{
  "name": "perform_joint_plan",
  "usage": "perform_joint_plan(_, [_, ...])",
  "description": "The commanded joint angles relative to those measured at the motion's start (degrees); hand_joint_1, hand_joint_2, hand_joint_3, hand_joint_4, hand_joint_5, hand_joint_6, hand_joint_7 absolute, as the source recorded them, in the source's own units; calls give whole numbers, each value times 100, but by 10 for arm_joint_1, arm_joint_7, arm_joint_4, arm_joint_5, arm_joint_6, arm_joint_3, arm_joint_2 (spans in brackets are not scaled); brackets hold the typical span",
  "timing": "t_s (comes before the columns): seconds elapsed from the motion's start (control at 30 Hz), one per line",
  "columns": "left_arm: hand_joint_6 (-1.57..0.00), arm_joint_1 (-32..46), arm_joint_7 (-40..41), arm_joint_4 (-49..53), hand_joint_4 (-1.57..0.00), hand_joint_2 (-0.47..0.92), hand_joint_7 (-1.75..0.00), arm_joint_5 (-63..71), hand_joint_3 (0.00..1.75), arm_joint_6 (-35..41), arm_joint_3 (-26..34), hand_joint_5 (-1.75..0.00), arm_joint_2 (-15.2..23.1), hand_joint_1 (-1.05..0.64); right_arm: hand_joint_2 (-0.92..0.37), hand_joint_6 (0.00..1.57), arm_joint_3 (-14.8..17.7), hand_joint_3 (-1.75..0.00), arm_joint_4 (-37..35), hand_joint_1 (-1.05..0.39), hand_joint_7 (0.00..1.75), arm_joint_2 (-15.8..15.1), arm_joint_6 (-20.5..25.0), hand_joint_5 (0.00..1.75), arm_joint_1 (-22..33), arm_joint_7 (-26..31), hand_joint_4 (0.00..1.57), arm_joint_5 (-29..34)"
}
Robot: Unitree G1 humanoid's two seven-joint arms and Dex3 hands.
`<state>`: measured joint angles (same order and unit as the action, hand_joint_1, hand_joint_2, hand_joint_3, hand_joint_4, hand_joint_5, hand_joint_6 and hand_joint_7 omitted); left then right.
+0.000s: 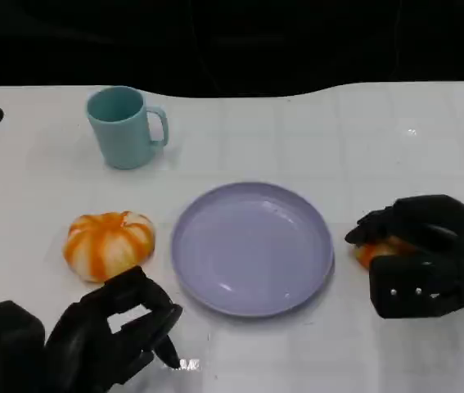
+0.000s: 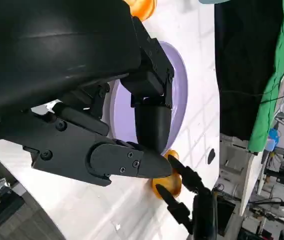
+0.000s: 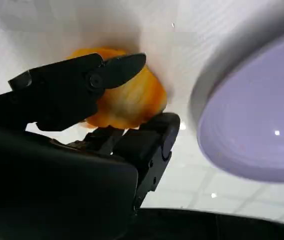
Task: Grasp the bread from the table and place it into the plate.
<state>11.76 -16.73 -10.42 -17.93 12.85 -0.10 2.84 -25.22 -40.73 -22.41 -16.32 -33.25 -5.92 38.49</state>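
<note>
Head view: I see two orange-and-cream buns on the white desk [image 1: 313, 131]. One bread [image 1: 109, 244] sits just left of the lavender plate [image 1: 252, 247], round and domed, orange stripes running from a top centre down over pale dough, like a small pumpkin. It is close to circular from here, so I can't call a long axis or heading; dome faces up, flat side on the desk. The other bread [image 1: 377, 249] is just right of the plate, mostly hidden under my right hand [image 1: 416, 246]; only an orange sliver shows. Right wrist view gives more: the bun [image 3: 126, 97] is glossy orange fading to cream, sitting on the desk beside the plate rim [image 3: 217, 80], with one black finger [image 3: 76, 82] over it and another [image 3: 149, 137] against its near side. Fingers are around it, so I read the right hand [image 3: 116, 105] as closing on that bread, still resting on the desk. Its long axis is not readable either, too much is covered. Left hand [image 1: 109, 323] is at the near edge of the desk, just in front of the striped bun, fingers nearly closed together, holding nothing. Left wrist view shows the plate [image 2: 179, 95] past my fingers [image 2: 154, 125] and the far bun [image 2: 167, 182] beyond it. Teal mug [image 1: 123, 127] stands upright behind, handle to the right.
</note>
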Motion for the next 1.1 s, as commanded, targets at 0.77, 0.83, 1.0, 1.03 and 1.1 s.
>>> perform_joint_plan(0.77, [-65,4,-1,-2,-73,92,-154,3,24,-11,1,-175,8,-56,-40,77,35,-113,-84,7,154,21,-125,175,-20,222,87,-29])
perform_joint_plan(0.83, [-65,4,-1,-3,-74,92,-154,2,24,-10,2,-175,7,-56,-38,78,34,-114,-76,7,152,21,-126,175,-23,229,87,-26])
perform_joint_plan(1.0, [-65,5,-1,-5,-74,92,-154,2,24,-8,2,-175,9,-56,-42,69,46,-108,-64,6,171,29,-139,175,-29,231,88,-42])
perform_joint_plan(1.03, [-65,5,-2,-5,-74,92,-154,3,24,-10,2,-175,9,-56,-42,69,49,-108,-64,6,173,31,-143,175,-32,232,88,-46])
perform_joint_plan(1.1, [-65,5,-1,-5,-74,92,-154,3,24,-10,2,-175,8,-56,-40,70,54,-110,-65,6,174,35,-150,175,-37,231,89,-51])
